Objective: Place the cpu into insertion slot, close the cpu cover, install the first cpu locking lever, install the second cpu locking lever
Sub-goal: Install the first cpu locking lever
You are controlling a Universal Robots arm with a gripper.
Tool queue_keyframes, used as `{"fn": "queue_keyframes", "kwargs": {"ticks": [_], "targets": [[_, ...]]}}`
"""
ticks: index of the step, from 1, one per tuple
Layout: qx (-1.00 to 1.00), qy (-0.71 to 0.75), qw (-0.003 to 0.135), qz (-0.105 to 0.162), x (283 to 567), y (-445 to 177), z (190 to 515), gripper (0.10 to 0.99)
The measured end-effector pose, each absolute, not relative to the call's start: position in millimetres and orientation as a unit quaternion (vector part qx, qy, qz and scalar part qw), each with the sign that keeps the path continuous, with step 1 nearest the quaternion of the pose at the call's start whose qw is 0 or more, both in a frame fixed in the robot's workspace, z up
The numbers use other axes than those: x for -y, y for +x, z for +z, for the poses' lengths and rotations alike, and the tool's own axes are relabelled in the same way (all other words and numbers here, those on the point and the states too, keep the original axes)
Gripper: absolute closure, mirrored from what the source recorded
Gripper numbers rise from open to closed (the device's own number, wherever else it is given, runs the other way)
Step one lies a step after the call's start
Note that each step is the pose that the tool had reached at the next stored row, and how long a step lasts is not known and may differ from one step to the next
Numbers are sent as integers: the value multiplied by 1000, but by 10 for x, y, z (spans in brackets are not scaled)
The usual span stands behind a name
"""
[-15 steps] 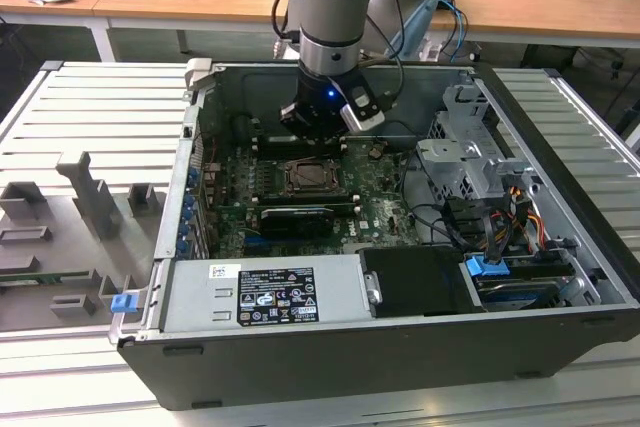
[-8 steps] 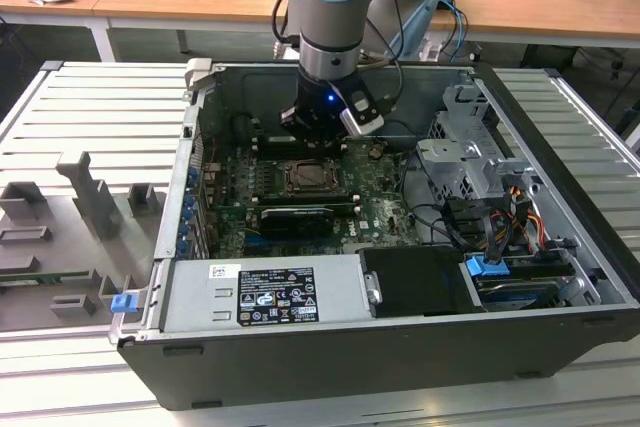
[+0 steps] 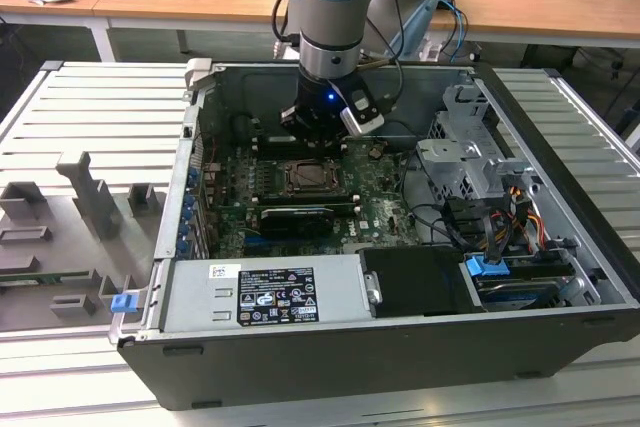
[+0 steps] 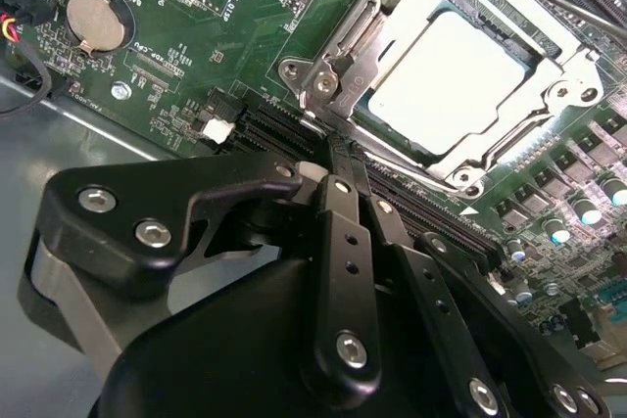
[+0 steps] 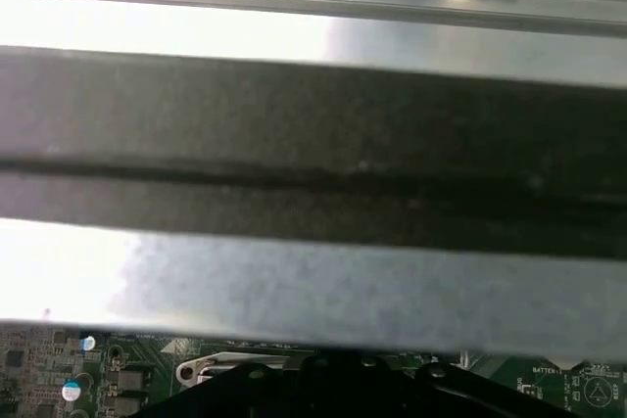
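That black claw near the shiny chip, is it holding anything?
No. The gripper is shut on nothing, its tips beside the cpu cover, which lies closed around the cpu.

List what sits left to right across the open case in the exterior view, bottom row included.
Grey fixture blocks → power supply → cpu socket with the cpu cover → drive cage → blue latch.

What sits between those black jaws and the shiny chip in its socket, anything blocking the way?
Nothing visible stands between them. In the second wrist view the gripper sits shut just off one corner of the cpu cover, which already lies closed around the cpu. Green motherboard with black memory slots and capacitors lies around it.
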State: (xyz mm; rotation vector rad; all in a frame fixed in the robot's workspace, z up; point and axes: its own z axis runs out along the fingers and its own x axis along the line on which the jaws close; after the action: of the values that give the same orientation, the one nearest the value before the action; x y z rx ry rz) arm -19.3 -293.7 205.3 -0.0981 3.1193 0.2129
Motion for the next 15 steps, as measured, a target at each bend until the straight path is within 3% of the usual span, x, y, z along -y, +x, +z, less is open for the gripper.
{"fn": "queue_keyframes", "kwargs": {"ticks": [15], "targets": [[-999, -31, 6, 43, 2937, -190, 2016, 980]]}}
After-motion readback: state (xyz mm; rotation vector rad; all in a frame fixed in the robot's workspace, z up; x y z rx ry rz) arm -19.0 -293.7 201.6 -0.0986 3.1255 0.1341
